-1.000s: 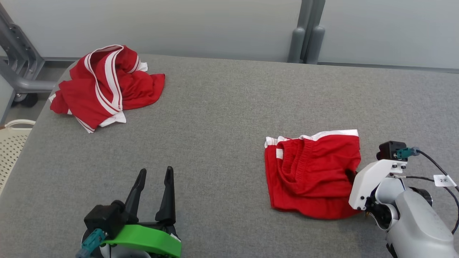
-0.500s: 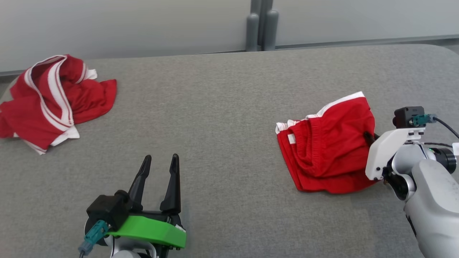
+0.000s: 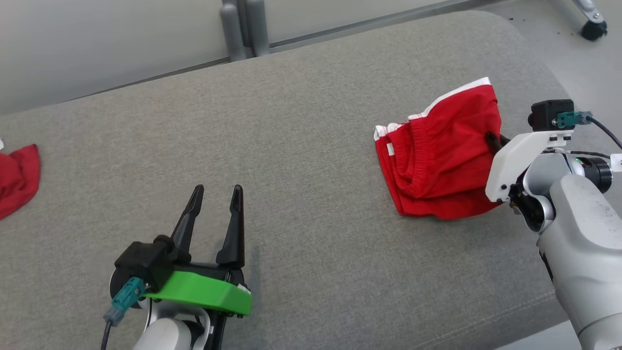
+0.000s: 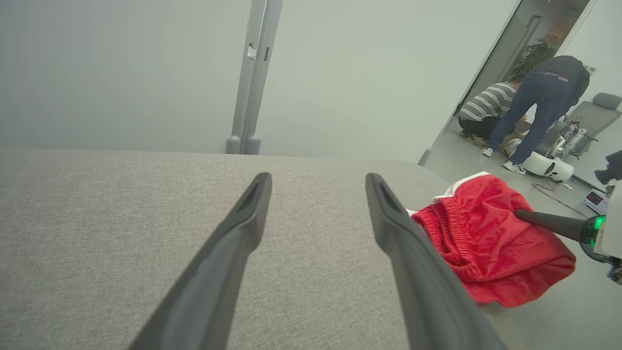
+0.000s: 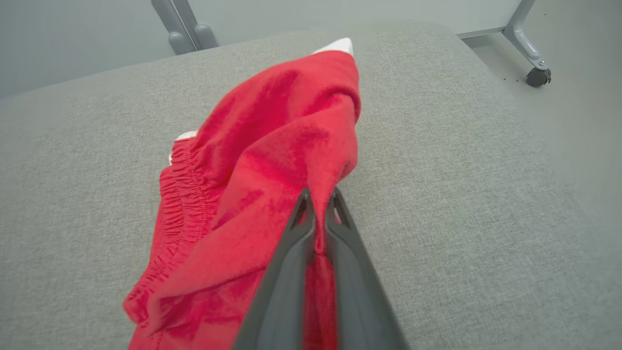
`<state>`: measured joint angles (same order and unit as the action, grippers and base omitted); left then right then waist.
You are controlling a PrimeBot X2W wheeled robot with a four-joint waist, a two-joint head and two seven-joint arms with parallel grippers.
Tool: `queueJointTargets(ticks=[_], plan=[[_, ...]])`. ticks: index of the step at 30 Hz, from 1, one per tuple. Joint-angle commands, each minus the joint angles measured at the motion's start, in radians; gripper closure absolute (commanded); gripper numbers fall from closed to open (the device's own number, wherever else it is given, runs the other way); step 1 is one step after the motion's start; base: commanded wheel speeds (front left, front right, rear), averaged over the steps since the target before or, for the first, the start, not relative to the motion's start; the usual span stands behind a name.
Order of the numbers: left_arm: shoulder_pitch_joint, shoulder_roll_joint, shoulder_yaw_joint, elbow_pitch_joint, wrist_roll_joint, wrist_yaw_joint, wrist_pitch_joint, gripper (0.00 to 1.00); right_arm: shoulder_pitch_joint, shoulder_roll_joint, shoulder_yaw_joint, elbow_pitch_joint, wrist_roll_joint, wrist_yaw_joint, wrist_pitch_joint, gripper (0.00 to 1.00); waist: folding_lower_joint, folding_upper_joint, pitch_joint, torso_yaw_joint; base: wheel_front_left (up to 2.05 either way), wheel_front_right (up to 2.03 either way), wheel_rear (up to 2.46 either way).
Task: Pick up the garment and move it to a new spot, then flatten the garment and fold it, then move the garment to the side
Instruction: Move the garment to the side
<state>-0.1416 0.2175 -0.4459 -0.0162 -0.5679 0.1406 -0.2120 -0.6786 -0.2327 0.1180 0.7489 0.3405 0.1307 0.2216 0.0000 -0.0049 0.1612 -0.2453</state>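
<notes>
Two grippers are recorded over a grey padded surface. The garment, red shorts with white trim and a gathered waistband, is found toward the far right of that surface, close to its rounded right-hand end. In the head view its long axis is seen to run obliquely, from the near-left hem to the far-right white-trimmed corner.

The right gripper is closed on the garment's right-hand edge, roughly midway along it. In the right wrist view a ridge of red cloth is pinched between the two dark fingers, which are pressed almost together, and the fabric is drawn up into a peak at the pinch. The bulk of the cloth lies ahead of and to the left of those fingers, resting on the surface. The right forearm is brought in from the near right, fingers aimed away and leftward, low over the surface.

The left gripper is held well apart from the garment, near the front centre, fingers spread wide and empty, pointing away from the robot.

Judgement: the right arm is the nearer and the only one engaged. With a single pinch at one edge, the loose cloth is expected to trail or swing about that point during a carry. A second red cloth is noted at the far left, well apart.
</notes>
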Motion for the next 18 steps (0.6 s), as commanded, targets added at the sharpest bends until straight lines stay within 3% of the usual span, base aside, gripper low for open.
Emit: queueJointTargets(ticks=[1,13,18], plan=[[-0.016,0.012,0.003,-0.003,0.008,0.001,0.005,0.00,-0.023,0.004,-0.003,0.008,-0.006,0.000,-0.012,1.00,0.0000,0.0049,0.044,-0.055,0.00,0.00,0.00],[-0.028,0.034,0.022,-0.027,0.003,0.021,0.015,0.00,-0.097,0.009,-0.014,0.098,-0.045,0.000,-0.105,1.00,0.0000,0.0049,0.080,-0.005,0.00,0.00,0.00],[-0.031,0.044,0.031,-0.045,0.007,0.029,0.016,0.00,-0.130,-0.023,-0.040,0.140,-0.072,0.000,-0.144,1.00,0.0000,0.0049,0.096,0.028,0.00,0.00,0.00]])
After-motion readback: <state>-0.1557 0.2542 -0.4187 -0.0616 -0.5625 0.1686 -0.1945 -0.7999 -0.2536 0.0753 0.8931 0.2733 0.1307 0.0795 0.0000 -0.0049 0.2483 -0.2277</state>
